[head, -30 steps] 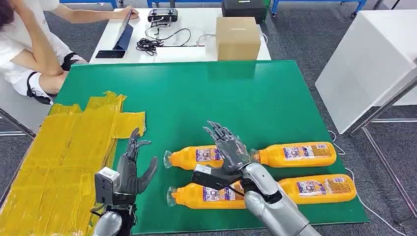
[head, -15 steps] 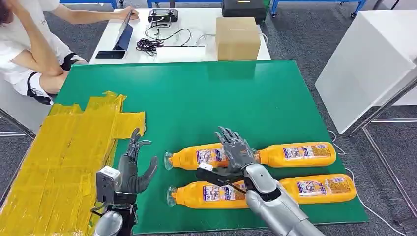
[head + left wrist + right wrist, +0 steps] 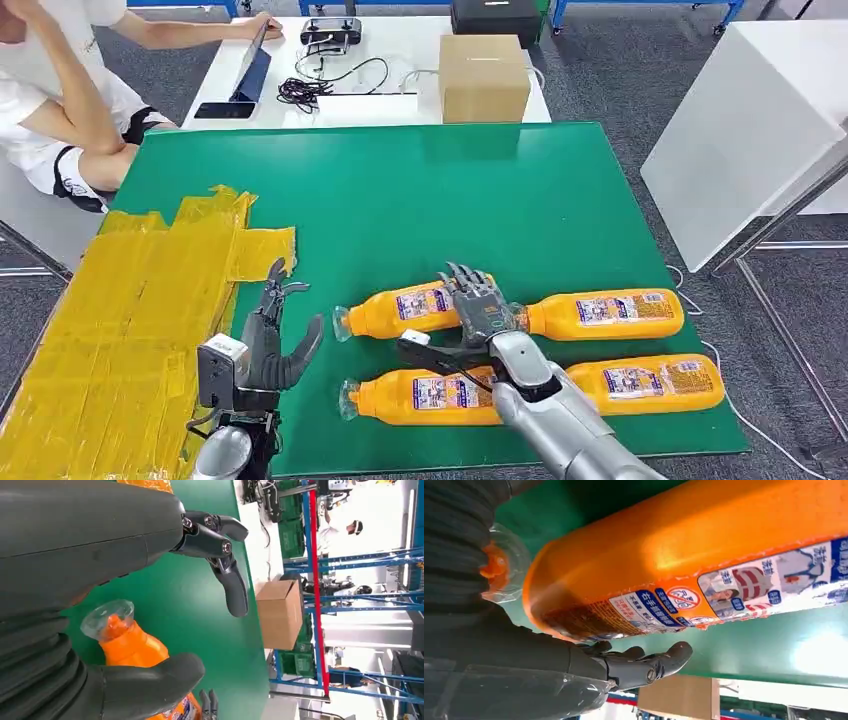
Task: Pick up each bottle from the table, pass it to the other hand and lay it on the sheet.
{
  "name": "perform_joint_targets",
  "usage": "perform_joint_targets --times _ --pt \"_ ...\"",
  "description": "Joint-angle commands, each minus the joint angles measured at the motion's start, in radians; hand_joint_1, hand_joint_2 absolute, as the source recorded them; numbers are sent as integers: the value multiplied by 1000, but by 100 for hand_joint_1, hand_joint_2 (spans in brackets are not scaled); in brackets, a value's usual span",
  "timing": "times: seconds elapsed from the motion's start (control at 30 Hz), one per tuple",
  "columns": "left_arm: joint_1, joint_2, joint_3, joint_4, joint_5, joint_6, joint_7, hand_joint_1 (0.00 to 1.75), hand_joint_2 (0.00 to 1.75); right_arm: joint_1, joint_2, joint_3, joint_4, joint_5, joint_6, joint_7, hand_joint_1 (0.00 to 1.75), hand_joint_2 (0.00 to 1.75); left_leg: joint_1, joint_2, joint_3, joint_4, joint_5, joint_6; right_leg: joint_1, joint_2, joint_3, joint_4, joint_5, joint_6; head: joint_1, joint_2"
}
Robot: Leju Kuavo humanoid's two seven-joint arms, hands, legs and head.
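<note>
Yellow sheet (image 3: 130, 330) at table's left, no bottle on it yet. Left hand (image 3: 268, 345) beside it, fingers spread, empty. Four orange bottles lie on green table (image 3: 450, 190); right hand (image 3: 483, 310) over upper-left bottle (image 3: 400, 312), fingers draped, grasp unclear. Bottle likely rigid, full, heavy, slick; best gripped mid-body at label. Far-side fingertips visible.

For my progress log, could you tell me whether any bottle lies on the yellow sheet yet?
No, the yellow sheet bears no bottle.
</note>
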Motion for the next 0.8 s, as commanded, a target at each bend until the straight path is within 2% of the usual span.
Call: perform_joint_targets --times 0.03,0.1,0.13,0.17,0.23,0.37,0.43,0.5,0.63,0.73,0.8 --pt "-41 2 -5 71 4 -6 2 0 175 -62 13 15 126 -1 15 0 0 175 0 1 4 -1 -1 -1 0 1 4 -2 0 0 0 0" --pt "-56 1 -14 88 6 -8 1 0 175 -93 29 15 200 0 28 -7 0 175 0 1 4 -1 -1 -1 0 0 4 -2 0 0 0 0" --pt "-68 1 -23 101 9 -9 -1 0 175 -116 38 21 255 7 19 -34 35 175 0 1 3 -1 0 -1 0 0 3 -1 0 0 0 0" --pt "-71 -1 -24 101 9 -9 -1 0 175 -118 36 20 258 7 19 -34 143 175 0 1 4 -1 -1 -1 0 1 4 -1 0 0 0 0" --pt "-83 0 -33 115 13 -15 -1 0 175 -148 57 24 332 23 15 -34 173 175 0 0 3 -1 0 -1 0 -1 4 -2 0 0 0 0" --pt "-87 -1 -36 118 13 -15 -1 0 175 -153 65 28 353 29 17 -34 175 175 0 1 5 -2 -1 -1 0 1 5 -2 0 0 0 0" --pt "-83 2 -37 110 15 -10 -1 0 175 -149 75 2 361 35 -69 -37 175 175 1 1 7 -2 -1 -2 1 0 7 -3 -1 0 0 0" --pt "-77 4 -36 96 16 -10 0 0 175 -142 74 -15 347 64 -108 -16 175 175 0 0 5 -2 0 -1 0 -1 5 -2 -1 0 0 0" --pt "-75 2 -39 88 15 -10 2 0 175 -139 63 -35 335 73 -106 -12 175 175 0 0 4 -1 0 -1 0 -1 4 -1 0 0 0 0" --pt "-81 3 -44 95 16 -14 2 0 175 -153 58 -47 360 81 -41 -16 175 175 0 -1 3 -1 0 -1 0 -1 3 -1 0 0 0 0" --pt "-84 2 -44 98 16 -15 3 0 175 -158 55 -54 366 80 -38 -19 175 175 0 -1 5 -1 0 -1 0 -2 5 -2 -1 0 0 0"
